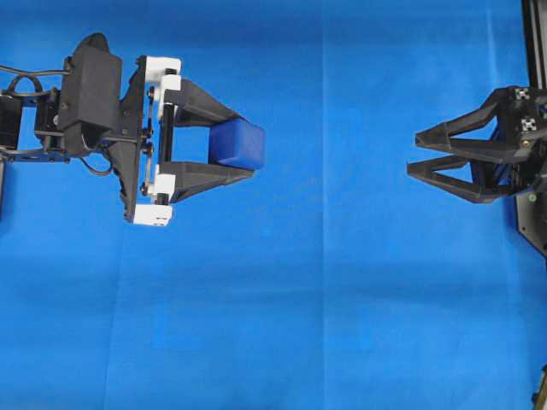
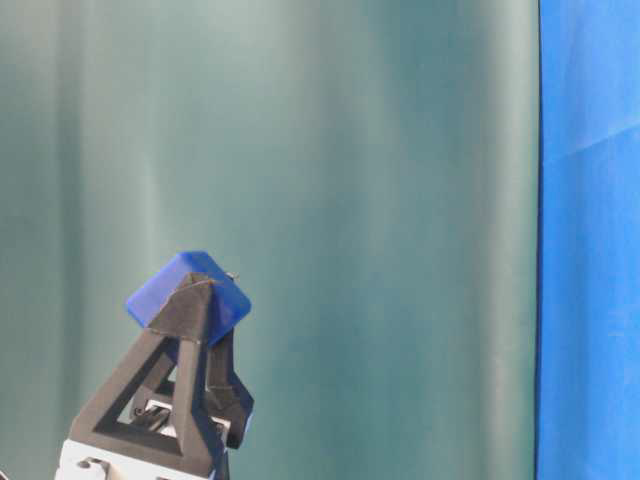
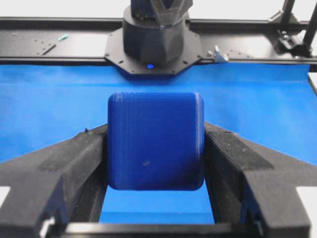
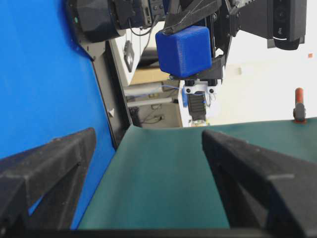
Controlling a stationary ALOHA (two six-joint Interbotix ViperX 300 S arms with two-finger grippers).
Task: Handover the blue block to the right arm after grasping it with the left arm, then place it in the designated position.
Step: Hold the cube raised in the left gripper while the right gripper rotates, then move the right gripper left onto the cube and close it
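The blue block (image 1: 238, 143) is a dark-blue rounded cube held above the blue cloth. My left gripper (image 1: 249, 145), on the left arm with its white frame pieces, is shut on it, and both fingers press its sides. The left wrist view shows the blue block (image 3: 155, 141) filling the gap of the left gripper (image 3: 155, 130). At table level the blue block (image 2: 188, 290) sits at the fingertips. My right gripper (image 1: 413, 154) stands open and empty, well right of the block. In the right wrist view the blue block (image 4: 184, 50) hangs beyond the open right gripper (image 4: 148, 136). The designated position is out of view.
Blue cloth (image 1: 325, 325) covers the table. A black frame rail (image 1: 534, 43) runs along the right edge. A teal backdrop (image 2: 350, 200) hangs behind the scene. A black arm base (image 3: 153, 34) stands at the far end of the cloth.
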